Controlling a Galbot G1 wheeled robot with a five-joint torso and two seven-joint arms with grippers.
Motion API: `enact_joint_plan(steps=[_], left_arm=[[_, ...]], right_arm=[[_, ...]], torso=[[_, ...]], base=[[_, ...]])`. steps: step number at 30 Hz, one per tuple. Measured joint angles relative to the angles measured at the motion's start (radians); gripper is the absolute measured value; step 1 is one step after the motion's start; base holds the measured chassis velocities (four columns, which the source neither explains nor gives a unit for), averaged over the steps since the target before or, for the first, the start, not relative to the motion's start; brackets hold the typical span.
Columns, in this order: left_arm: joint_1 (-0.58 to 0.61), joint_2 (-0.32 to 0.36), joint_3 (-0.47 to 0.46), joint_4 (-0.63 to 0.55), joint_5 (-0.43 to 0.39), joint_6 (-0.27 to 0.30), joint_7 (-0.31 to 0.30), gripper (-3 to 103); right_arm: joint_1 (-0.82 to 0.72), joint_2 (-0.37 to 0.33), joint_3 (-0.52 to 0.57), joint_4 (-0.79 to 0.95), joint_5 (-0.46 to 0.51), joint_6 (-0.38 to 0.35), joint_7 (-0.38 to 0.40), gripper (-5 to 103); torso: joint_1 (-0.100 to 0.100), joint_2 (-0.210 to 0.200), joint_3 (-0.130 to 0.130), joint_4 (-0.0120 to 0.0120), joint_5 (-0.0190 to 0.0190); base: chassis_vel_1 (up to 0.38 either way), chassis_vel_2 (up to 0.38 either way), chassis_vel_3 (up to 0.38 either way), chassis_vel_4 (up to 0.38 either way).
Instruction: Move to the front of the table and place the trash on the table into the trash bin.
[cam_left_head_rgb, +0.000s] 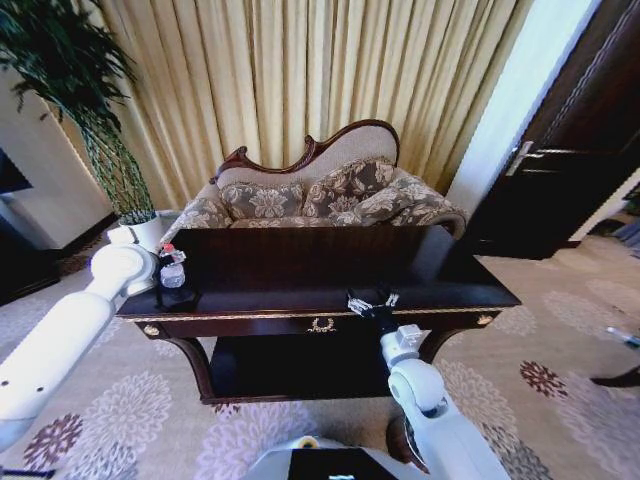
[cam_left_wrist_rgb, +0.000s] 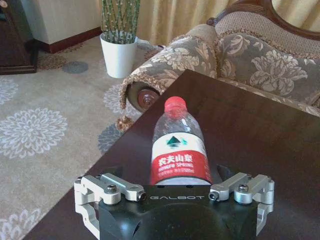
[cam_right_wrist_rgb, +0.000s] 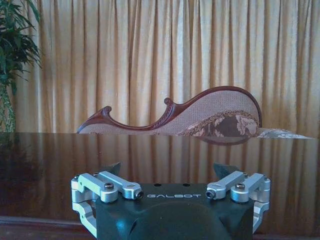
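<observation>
Bottle stands upright on the table between the left pincer's parted fingers.

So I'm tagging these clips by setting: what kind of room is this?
Probably a hotel suite or formal sitting room: an ornate carved sofa behind a glossy dark table, full gold curtains, patterned carpet and a potted plant.
</observation>
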Motion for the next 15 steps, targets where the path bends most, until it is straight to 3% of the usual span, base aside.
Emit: enact_joint_plan(steps=[15], left_arm=[[-0.007,-0.016,0.002,0.013,-0.041,-0.006,-0.008,100]], right_arm=[[0.009,-0.003,0.007,-0.012,0.012,0.030,0.003,100]], torso=[[0.000,0.000,0.000,0.0001,0.0000]], base=[[0.000,0.000,0.000,0.000]])
